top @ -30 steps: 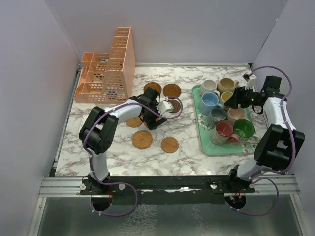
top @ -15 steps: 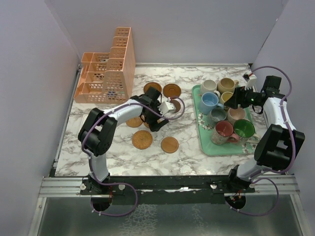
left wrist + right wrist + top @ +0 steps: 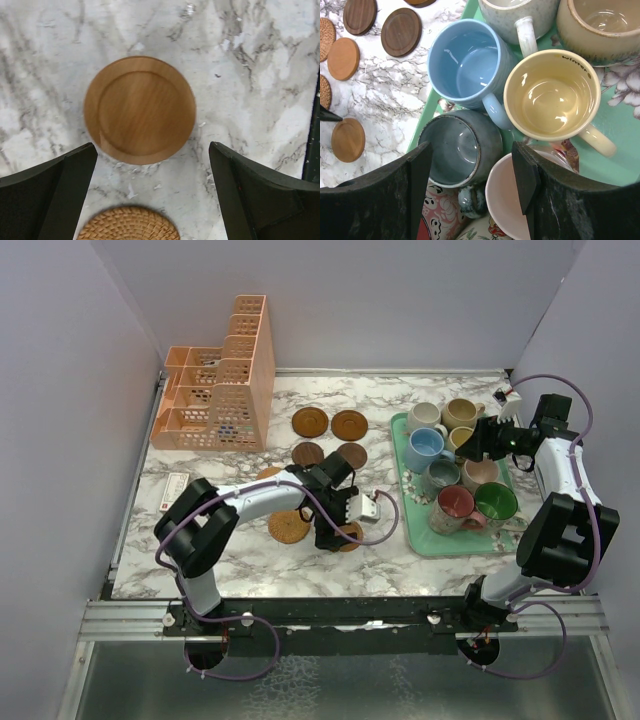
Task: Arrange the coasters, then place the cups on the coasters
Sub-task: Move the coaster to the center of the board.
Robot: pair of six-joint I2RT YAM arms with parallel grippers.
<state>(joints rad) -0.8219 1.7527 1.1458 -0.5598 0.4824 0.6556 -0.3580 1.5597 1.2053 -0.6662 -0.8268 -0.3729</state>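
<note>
Sitting packed in the mint tray (image 3: pixel 412 528) by the table's (image 3: pixel 200 550) right edge: all eight cups (image 3: pixel 427 445). Lying loose outside the tray, mid-table: coasters (image 3: pixel 310 422). Spread wide above a smooth wooden coaster (image 3: pixel 140 110): left hand (image 3: pixel 152 155). Spread over the grey cup (image 3: pixel 460 147), gripping nothing: right hand (image 3: pixel 472 150).

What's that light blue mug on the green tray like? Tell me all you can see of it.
The blue mug looks like glazed ceramic, pale blue inside and out, with one loop handle of the same colour. It stands upright, mouth up and empty, near the left edge of the green tray. It is packed in among other mugs: the grey mug and the yellow mug sit right by its handle, though I cannot tell whether they touch it.
</note>
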